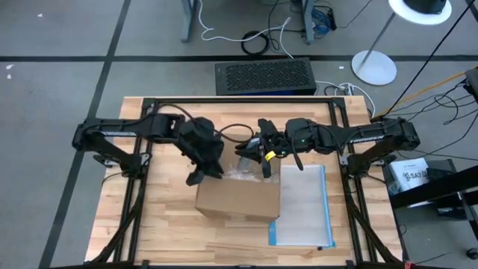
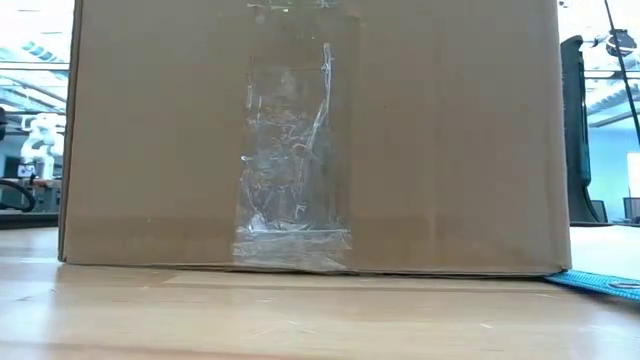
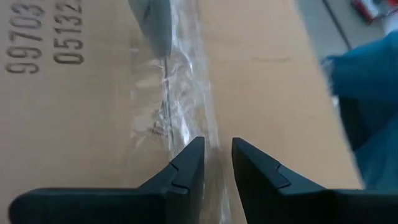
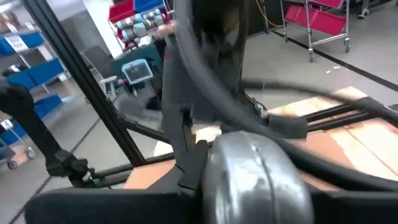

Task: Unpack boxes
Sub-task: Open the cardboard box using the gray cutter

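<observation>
The box [image 1: 237, 200] sat mid-table, stiff corrugated board, likely light; its glossy tape seam [image 3: 180, 99] looked slippery, the place to pick at. Left gripper [image 3: 214, 163] hovered over that seam, fingers slightly parted, empty. Right gripper [image 1: 263, 153] hung above the box, grip unclear. Wooden table [image 1: 164, 232]; workshop beyond.

From table height the box [image 2: 310, 135] fills everything, its top cut off, both arms hidden behind it.

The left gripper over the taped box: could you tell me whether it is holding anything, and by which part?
The left gripper holds nothing: it stands slightly open, with an empty gap, over the clear tape along the box top.
</observation>
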{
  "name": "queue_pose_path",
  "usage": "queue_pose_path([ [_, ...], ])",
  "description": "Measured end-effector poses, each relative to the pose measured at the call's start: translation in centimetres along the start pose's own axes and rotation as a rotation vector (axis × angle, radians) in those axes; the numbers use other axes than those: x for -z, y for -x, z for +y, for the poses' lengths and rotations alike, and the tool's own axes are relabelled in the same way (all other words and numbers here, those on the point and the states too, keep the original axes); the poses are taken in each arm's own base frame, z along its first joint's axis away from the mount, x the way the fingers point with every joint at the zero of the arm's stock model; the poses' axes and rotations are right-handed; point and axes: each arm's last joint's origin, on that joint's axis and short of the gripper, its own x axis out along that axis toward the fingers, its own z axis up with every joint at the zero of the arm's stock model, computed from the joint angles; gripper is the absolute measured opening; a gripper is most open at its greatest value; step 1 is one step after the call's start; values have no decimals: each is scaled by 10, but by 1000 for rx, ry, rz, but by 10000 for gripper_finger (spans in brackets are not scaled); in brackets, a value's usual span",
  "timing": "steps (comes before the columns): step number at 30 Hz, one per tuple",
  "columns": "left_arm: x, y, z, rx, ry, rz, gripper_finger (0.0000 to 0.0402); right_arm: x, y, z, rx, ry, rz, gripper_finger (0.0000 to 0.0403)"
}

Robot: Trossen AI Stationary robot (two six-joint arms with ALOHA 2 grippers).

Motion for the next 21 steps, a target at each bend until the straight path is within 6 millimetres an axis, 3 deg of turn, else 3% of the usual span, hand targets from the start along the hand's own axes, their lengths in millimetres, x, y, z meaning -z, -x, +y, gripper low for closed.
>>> queue_pose_path([
  [5,0,-5,2,-43,-23,20,89,-4,1,3,-4,-1,-45,59],
  [21,-2,-6,5,-99,-23,-4,89,17,0,28,189,65,-24,59],
])
